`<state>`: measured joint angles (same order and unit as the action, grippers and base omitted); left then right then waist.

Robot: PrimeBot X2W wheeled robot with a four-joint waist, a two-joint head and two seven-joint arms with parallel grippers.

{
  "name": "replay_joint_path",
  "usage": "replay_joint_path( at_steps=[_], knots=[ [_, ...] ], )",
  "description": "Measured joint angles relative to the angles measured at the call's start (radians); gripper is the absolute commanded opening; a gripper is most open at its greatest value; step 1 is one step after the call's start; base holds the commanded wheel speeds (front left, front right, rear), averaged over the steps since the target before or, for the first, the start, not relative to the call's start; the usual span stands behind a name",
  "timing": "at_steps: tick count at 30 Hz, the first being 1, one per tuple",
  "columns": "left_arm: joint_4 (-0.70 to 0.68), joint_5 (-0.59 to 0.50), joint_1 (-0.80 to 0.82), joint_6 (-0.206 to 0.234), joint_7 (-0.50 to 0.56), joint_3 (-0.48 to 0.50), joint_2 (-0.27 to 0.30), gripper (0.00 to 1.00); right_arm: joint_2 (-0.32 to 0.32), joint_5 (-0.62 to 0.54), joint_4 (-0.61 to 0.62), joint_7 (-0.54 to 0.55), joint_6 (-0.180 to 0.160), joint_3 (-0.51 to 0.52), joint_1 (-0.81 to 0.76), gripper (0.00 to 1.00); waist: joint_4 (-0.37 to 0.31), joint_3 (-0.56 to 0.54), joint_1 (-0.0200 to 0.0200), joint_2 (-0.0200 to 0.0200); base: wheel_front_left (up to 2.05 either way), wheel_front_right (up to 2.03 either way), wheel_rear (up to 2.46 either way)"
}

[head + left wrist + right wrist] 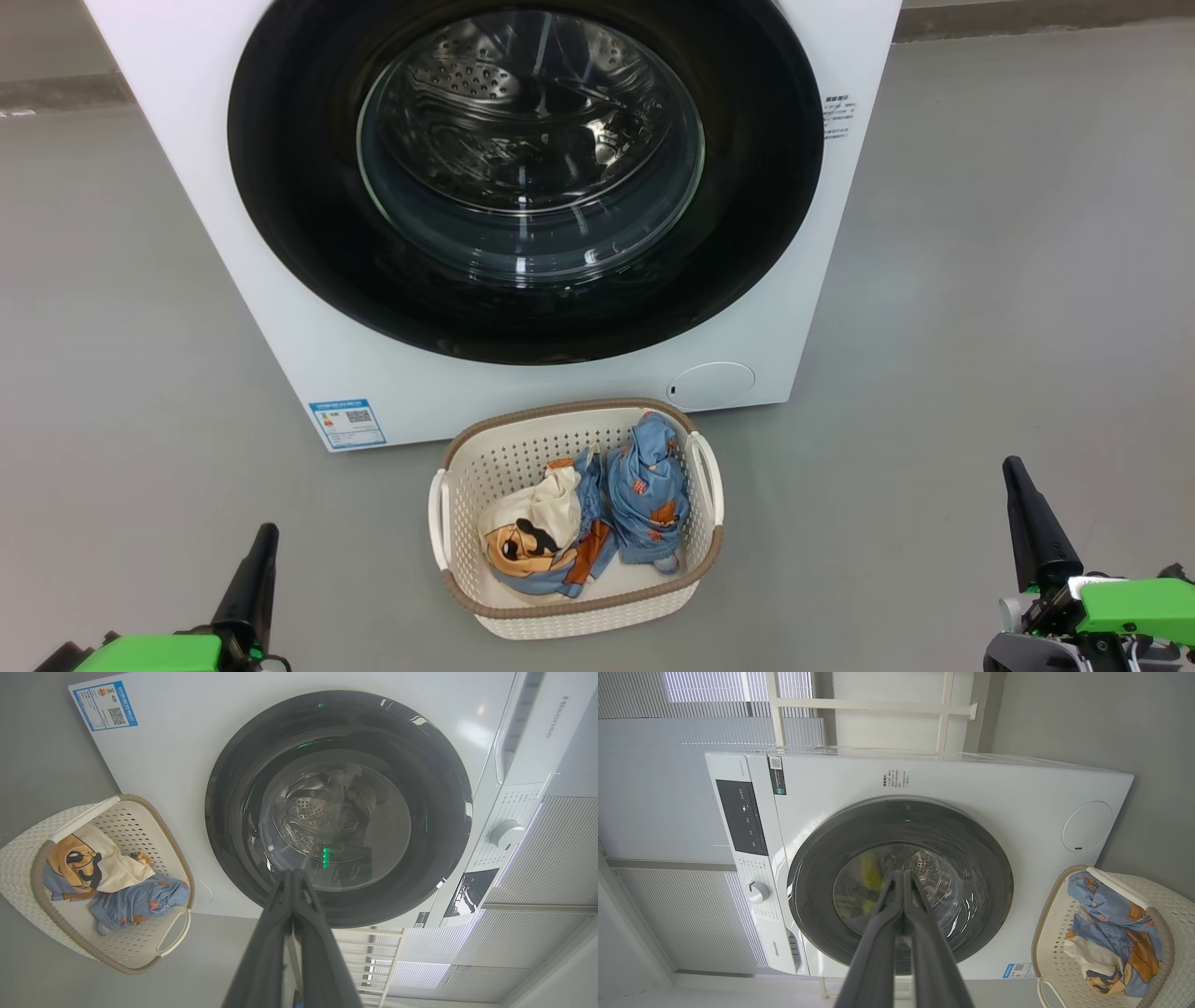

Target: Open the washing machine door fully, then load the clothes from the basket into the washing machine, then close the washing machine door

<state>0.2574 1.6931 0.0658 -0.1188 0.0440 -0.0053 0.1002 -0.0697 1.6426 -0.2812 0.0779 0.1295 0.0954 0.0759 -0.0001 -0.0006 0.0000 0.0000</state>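
Observation:
The white washing machine (pixel 392 373) stands ahead with its round glossy black door (pixel 299 233) closed flat against the front; the steel drum shows through the glass. On the floor just in front sits the cream basket (pixel 495 462) holding the clothes (pixel 644 495), light blue, cream and orange. My left gripper (pixel 266 532) is at the lower left, shut and empty, well short of the basket. My right gripper (pixel 1013 464) is at the lower right, also shut and empty. In both wrist views the closed fingers (pixel 293 877) (pixel 902 877) point at the door (pixel 448 812) (pixel 990 872).
Grey floor (pixel 1008 280) stretches to both sides of the machine and basket. A blue label sticker (pixel 347 424) and a small round hatch (pixel 711 385) sit low on the machine's front. Blinds and a white rail frame (pixel 873 704) stand behind the machine.

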Motion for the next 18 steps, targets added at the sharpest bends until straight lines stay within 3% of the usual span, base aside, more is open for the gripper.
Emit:
replay_joint_path(
  at_steps=[18],
  knots=[
    [0.0,-0.001,0.0,0.0,0.0,0.004,-0.005,0.0,0.0,0.0,0.0,0.0,0.0,0.0,0.0,0.0,0.0,0.0,0.0,0.0,0.0,0.0,0.0]
  ],
)
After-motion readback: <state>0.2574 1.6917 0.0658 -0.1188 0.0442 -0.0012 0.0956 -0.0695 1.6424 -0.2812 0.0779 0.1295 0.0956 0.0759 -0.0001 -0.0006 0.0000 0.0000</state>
